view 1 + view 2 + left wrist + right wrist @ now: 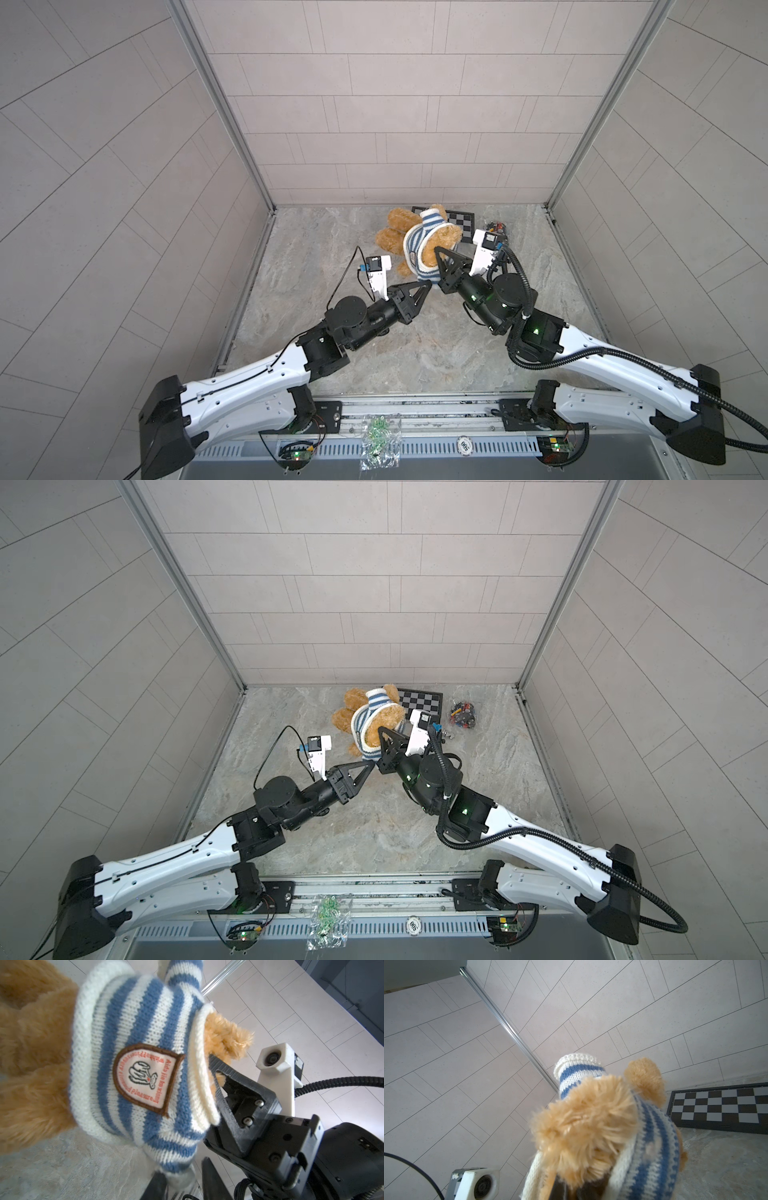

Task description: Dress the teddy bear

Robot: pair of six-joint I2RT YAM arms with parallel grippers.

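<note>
The golden-brown teddy bear [392, 226] [347, 700] hangs above the marble floor at the back, wearing a blue-and-white striped sweater [415, 245] [362, 726] [145, 1022] over its body. My right gripper [436, 251] [380, 730] [577, 1187] is shut on the bear's fur inside the cream collar. One empty sleeve [577, 1072] sticks up beside an ear [643, 1076]. My left gripper [428, 284] [372, 766] [182, 1167] is at the lower sleeve cuff [178, 1159]. The cuff lies between its fingers, with a small gap at one finger.
A folded chessboard [463, 222] [422, 700] [716, 1109] lies against the back wall behind the bear. A clear bag of small dark parts [463, 717] sits right of it. Another clear bag [380, 440] rests on the front rail. Tiled walls close in three sides.
</note>
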